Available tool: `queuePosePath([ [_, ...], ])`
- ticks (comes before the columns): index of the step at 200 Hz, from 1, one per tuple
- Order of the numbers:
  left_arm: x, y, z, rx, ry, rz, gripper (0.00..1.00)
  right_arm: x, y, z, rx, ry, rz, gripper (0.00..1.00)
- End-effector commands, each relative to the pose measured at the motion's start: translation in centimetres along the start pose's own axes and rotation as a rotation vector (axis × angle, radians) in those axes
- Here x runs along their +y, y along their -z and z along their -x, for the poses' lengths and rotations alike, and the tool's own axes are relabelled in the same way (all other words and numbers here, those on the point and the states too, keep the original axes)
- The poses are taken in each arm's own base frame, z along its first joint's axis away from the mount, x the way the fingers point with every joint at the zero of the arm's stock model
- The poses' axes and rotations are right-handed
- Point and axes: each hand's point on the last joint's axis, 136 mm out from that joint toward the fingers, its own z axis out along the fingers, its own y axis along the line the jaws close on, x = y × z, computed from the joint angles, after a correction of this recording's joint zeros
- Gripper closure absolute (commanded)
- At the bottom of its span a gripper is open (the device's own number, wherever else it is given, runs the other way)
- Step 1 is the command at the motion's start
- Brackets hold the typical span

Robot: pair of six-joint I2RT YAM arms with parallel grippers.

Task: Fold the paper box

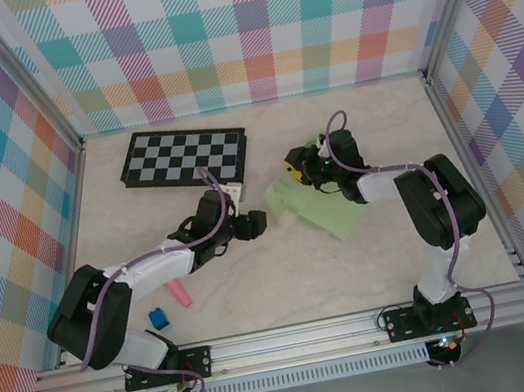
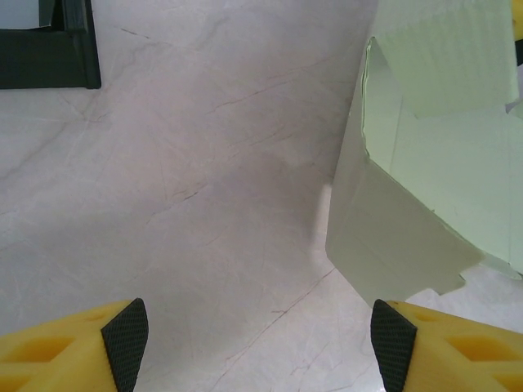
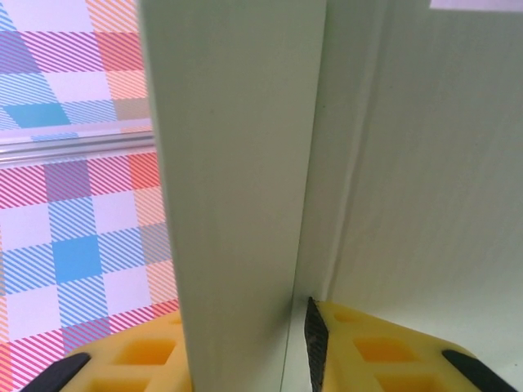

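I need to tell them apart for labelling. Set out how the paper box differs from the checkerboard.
The paper box is plain pale green; the checkerboard is black-and-grey squares. The checkerboard lies flat; the paper box has panels folded up. The right pincer is at the paper box; the checkerboard has no pincer on it. Both rest on the table.

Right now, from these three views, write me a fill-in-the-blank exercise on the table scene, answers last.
1. The left gripper stands ___, holding nothing.
2. The paper box is pale ___ card.
3. It lies on the ___ arm's side of the table.
4. The checkerboard has black and ___ squares.
Missing words: open; green; right; grey.
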Motion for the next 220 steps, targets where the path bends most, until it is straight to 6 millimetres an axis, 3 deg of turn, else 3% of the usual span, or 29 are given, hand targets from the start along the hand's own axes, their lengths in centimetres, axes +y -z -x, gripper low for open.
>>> queuePosePath([
  [1,-0.4,-0.7,0.5,-0.024,-0.019,-0.010,0.26,2.7,1.0,0.1,-0.011,0.051,0.071,0.63],
  [40,-0.3,-1.4,0.2,-0.007,-0.023,-0.004,0.26,2.7,1.7,0.1,-0.023,0.059,0.065,0.58],
  [72,-0.3,-1.6,-0.2,0.007,-0.028,-0.002,0.26,1.3,1.6,-0.1,-0.013,0.043,0.018,0.63],
  [84,0.2,-1.7,-0.3,0.010,-0.017,0.021,0.26,0.9,1.5,-0.2,0.000,0.035,0.006,0.52],
  [102,2.4,-1.6,0.0,0.011,0.084,0.136,0.25,0.3,1.2,-0.5,0.037,0.032,-0.058,0.46],
  [123,2.9,-0.8,2.1,-0.019,0.262,0.077,0.25,0.8,1.6,-0.6,0.038,0.062,-0.065,0.45],
  [143,1.6,0.2,3.6,-0.043,0.433,-0.026,0.24,1.0,1.8,-0.4,0.034,0.094,-0.083,0.44],
  [164,0.1,-0.2,3.2,-0.006,0.555,-0.091,0.23,1.1,1.7,-0.3,0.028,0.096,-0.084,0.46],
  [220,-1.0,-1.8,2.3,0.064,0.579,-0.102,0.24,1.6,1.7,-0.2,0.027,0.100,-0.076,0.49],
])
